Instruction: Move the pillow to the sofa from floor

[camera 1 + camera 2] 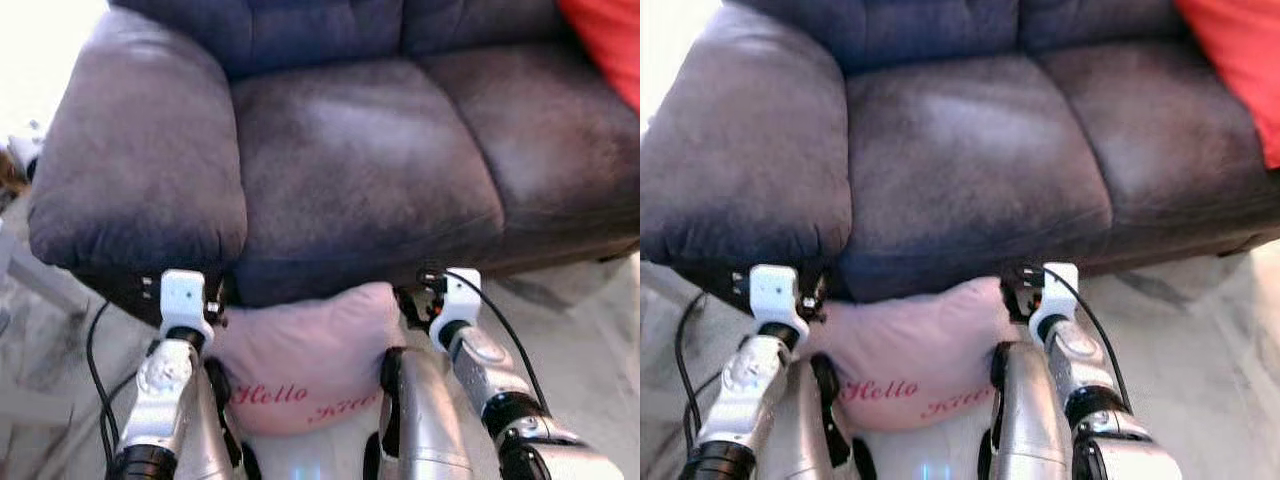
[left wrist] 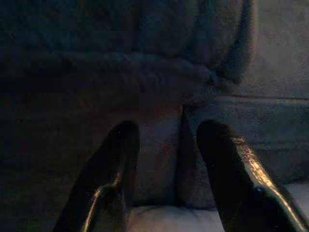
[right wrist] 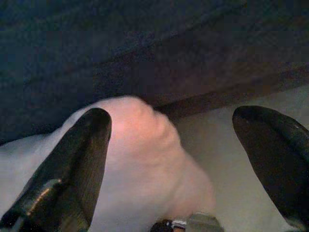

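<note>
Sitting on the floor against the sofa (image 1: 360,170) front, the pink pillow (image 1: 300,365) is flanked by the left gripper (image 2: 166,181) and right gripper (image 3: 171,159), both spread. Nothing's pinched yet, so a corner-only squeeze could probably be slipped out of, and the pillow snagged under the seat edge.

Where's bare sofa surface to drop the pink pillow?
The seat cushion next to the armrest is bare, directly above the pillow. The neighbouring cushion is mostly bare, but a red cushion crowds its far corner. Both the left gripper and right gripper flank the pillow, fingers apart.
</note>
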Robot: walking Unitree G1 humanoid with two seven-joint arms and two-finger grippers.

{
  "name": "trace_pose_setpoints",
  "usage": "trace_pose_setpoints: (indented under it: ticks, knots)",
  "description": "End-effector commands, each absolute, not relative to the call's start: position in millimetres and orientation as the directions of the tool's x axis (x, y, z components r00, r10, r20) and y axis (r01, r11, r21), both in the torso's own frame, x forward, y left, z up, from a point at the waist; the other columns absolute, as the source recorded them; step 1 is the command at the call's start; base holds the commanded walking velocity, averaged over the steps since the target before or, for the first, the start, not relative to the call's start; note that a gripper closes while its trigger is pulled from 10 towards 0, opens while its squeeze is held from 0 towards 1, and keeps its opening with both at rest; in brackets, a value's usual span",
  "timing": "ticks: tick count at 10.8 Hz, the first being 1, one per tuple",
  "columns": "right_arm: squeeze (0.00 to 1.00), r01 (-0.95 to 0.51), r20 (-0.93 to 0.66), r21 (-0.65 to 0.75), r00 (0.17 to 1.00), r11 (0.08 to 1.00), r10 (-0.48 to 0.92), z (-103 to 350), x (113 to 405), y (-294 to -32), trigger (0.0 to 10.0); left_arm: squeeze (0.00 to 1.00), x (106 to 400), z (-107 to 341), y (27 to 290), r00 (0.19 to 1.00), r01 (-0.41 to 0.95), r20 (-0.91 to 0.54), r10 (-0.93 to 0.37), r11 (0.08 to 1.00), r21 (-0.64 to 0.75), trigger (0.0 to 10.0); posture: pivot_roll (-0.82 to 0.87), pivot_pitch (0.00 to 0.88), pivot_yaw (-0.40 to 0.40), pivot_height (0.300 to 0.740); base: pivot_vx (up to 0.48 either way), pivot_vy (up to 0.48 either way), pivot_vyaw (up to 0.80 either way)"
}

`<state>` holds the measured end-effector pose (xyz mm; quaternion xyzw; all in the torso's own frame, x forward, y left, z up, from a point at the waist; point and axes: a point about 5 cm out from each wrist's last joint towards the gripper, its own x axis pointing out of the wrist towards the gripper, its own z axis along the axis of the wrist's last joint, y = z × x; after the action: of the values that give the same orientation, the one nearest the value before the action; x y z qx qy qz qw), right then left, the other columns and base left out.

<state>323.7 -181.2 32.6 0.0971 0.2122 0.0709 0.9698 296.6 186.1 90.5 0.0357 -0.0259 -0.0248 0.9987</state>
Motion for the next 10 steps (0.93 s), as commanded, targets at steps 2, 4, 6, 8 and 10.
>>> trace_pose_setpoints:
  ticks: [2,4,6,8,10]
  knots:
    - [0.00,-0.118,-0.405,0.271,0.886,0.955,0.225,27.8,320.7,-175.8,10.0,0.00,297.8,123.5,194.3,0.990,0.007,0.141,-0.011,0.999,0.032,10.0,0.10,0.292,-0.034,0.473,0.000,0.000,0.00]
    - [0.00,-0.135,-0.397,0.309,0.881,0.941,0.257,27.7,320.8,-172.4,10.0,0.00,293.6,149.6,203.5,0.976,-0.040,0.214,0.032,0.999,0.034,10.0,0.12,0.332,-0.031,0.473,0.000,0.000,0.00]
    - [0.00,-0.168,-0.338,0.364,0.892,0.916,0.298,33.6,324.0,-168.5,10.0,0.00,288.2,179.0,208.7,0.951,-0.088,0.298,0.082,0.996,0.006,10.0,0.14,0.361,-0.038,0.473,0.000,0.000,0.00]
    - [0.00,-0.214,-0.247,0.399,0.911,0.892,0.330,42.8,328.3,-164.8,10.0,0.00,283.2,193.4,201.6,0.942,-0.061,0.330,0.063,0.998,-0.018,10.0,0.15,0.374,-0.038,0.473,0.000,0.000,0.00]
    - [0.00,-0.239,-0.169,0.429,0.926,0.871,0.337,53.6,334.5,-164.6,10.0,0.00,277.8,209.6,198.4,0.935,-0.035,0.352,0.042,0.999,-0.025,10.0,0.16,0.384,-0.039,0.473,0.000,0.000,0.00]
